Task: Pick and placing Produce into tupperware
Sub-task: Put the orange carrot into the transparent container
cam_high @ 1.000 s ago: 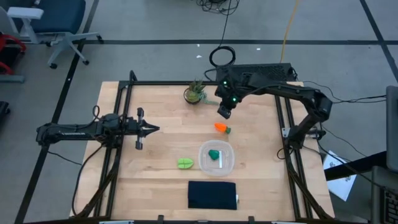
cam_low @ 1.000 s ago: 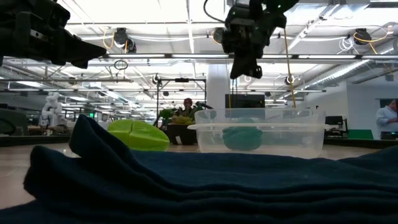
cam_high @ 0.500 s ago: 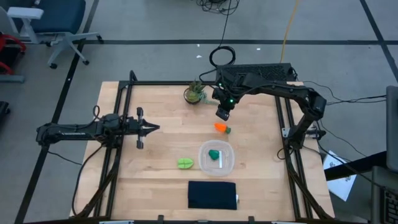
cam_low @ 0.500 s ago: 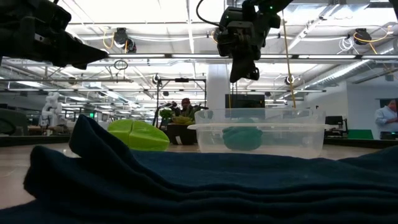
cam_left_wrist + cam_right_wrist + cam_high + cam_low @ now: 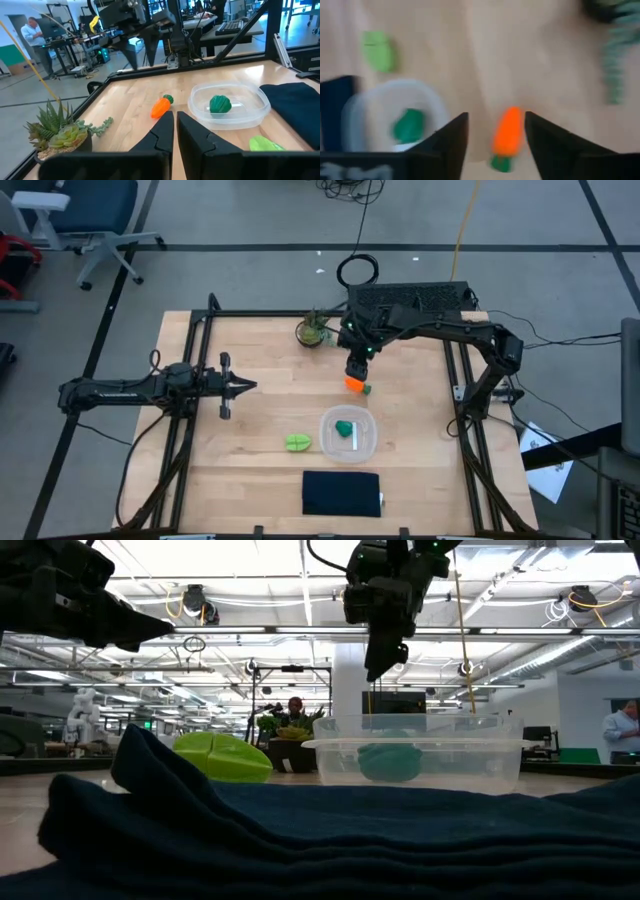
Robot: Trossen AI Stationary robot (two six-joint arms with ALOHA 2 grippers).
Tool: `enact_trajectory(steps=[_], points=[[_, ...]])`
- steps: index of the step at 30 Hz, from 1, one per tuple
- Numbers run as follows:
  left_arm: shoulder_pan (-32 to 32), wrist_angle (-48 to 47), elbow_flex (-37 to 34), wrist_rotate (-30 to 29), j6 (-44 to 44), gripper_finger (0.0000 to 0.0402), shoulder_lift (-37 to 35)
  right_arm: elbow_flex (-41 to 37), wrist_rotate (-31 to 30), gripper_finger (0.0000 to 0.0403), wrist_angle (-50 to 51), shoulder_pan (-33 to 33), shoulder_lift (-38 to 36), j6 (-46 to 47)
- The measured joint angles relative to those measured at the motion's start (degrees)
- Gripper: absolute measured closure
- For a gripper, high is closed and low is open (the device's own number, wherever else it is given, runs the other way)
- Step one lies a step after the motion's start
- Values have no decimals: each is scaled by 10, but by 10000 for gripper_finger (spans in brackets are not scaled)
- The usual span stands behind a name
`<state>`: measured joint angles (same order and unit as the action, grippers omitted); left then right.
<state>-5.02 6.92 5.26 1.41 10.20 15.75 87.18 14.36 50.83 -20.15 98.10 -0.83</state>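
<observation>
The orange carrot (image 5: 354,385) with its green tip lies on its side on the wooden table, just beyond the clear tupperware (image 5: 366,442). My right gripper (image 5: 357,366) hangs open above the carrot, well clear of the table in the low view (image 5: 383,655). In its wrist view the carrot (image 5: 508,131) shows between the two spread fingers, which do not touch it. The dark green lump (image 5: 344,427) rests inside the tupperware. The lime-green leafy piece (image 5: 298,443) lies flat to the tupperware's left. My left gripper (image 5: 250,387) waits shut over the table's left half.
A black pad (image 5: 341,493) lies near the front edge and fills the low view's foreground (image 5: 300,830). A small potted plant (image 5: 313,330) stands at the far edge, close to my right arm. Bare wood lies between my left gripper and the produce.
My right gripper has moved a little toward the table's near and left edges and now hangs over the carrot. The produce and the tupperware have stayed where they were.
</observation>
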Motion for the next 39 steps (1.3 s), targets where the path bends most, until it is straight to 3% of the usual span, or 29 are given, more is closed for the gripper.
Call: enact_trajectory(steps=[5,9,21,39], points=[[0,-5,0,0,-2,376,0,0,-32,146,0,4,0,14],[0,-13,0,0,-2,376,0,0,-39,127,2,4,12,26],[0,-13,0,0,-4,376,0,0,-39,124,37,5,77,26],[0,-26,0,1,-15,376,0,-61,-69,124,37,6,78,64]])
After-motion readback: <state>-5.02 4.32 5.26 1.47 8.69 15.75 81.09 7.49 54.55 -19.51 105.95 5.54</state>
